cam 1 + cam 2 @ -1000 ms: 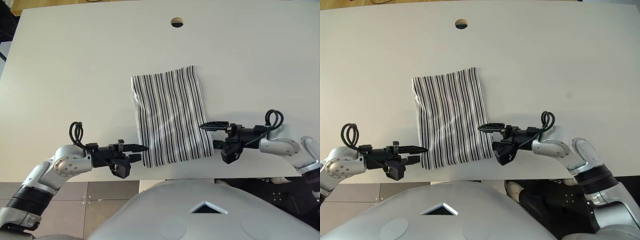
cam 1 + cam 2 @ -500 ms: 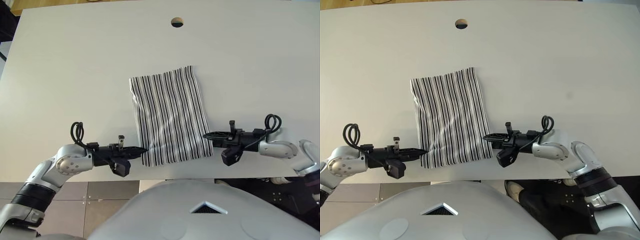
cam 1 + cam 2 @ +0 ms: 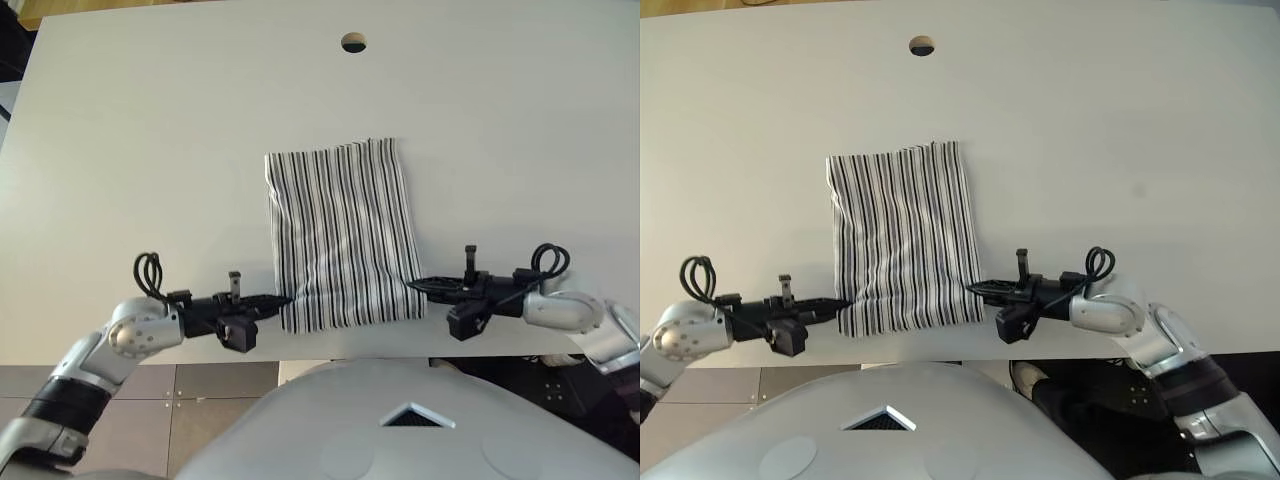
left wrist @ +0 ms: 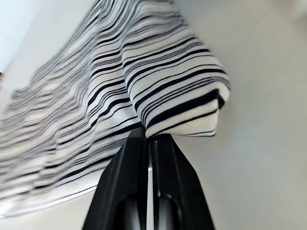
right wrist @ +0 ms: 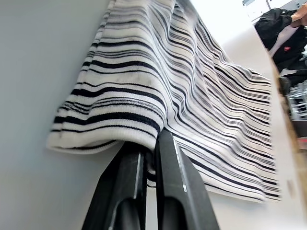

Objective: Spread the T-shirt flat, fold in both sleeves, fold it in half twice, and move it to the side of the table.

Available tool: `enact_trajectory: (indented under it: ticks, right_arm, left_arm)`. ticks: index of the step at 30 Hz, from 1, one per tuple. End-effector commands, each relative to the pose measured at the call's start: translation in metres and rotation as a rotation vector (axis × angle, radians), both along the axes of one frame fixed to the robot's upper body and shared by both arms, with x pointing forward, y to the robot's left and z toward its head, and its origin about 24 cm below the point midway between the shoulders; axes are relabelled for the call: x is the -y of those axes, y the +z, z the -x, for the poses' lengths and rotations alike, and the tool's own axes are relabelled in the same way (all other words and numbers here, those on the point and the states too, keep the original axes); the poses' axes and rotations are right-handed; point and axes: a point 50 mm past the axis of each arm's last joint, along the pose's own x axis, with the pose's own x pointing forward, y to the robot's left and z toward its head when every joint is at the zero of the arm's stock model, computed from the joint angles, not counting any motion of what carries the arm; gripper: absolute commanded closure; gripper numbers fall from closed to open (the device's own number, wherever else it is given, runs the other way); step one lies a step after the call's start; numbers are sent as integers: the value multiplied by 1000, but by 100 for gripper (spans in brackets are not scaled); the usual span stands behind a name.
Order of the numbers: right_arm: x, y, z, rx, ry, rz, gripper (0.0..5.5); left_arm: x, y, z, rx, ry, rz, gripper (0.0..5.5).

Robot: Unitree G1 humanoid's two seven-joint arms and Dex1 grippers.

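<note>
left tool point(image 3: 280, 299) sits low at the near-left corner of the t-shirt point(image 3: 343, 235), its two fingers pressed together with the striped hem pinched between the tips, as the left wrist view shows. right tool point(image 3: 412, 285) mirrors it at the near-right corner, likewise closed on a fold of cloth.

the t-shirt lies on the worktop point(image 3: 150, 150) as a tall, narrow rectangle near the robot's edge and about midway between the arms. no sleeve sticks out at either side, so the sleeve folds look done. its far edge points toward the small round hole point(image 3: 353, 43) at the back of the worktop.

judging from this, the first half-fold is in hand, with both near corners gripped and not yet lifted. the next move calls for raising both corners together and carrying them away from the robot. they should be laid on the far edge, with the two arms level so the sides line up and the cloth does not skew or slip from the pinch.
</note>
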Motion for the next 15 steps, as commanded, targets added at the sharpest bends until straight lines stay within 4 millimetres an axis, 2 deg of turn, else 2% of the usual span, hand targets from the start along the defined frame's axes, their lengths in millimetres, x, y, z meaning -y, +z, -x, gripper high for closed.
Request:
enact_trajectory:
  ticks: [1, 5, 8, 11, 15]
  right_arm:
    - [6, 11, 6, -72, -60, -39, 539]
    - [-1, 15, -12, -63, -142, -136, 539]
    - [-14, 21, -39, -37, -282, -283, 539]
    - [-20, 21, -73, -35, -482, -406, 539]
    - [-19, 9, -107, -17, -639, -418, 539]
  left_arm:
    - [2, 12, -4, -22, 127, 117, 540]
    - [4, 15, -27, 12, 269, 208, 540]
    - [1, 15, -52, 71, 392, 229, 540]
    - [1, 6, -80, 119, 494, 186, 540]
    - [8, -8, -117, 180, 584, 129, 540]
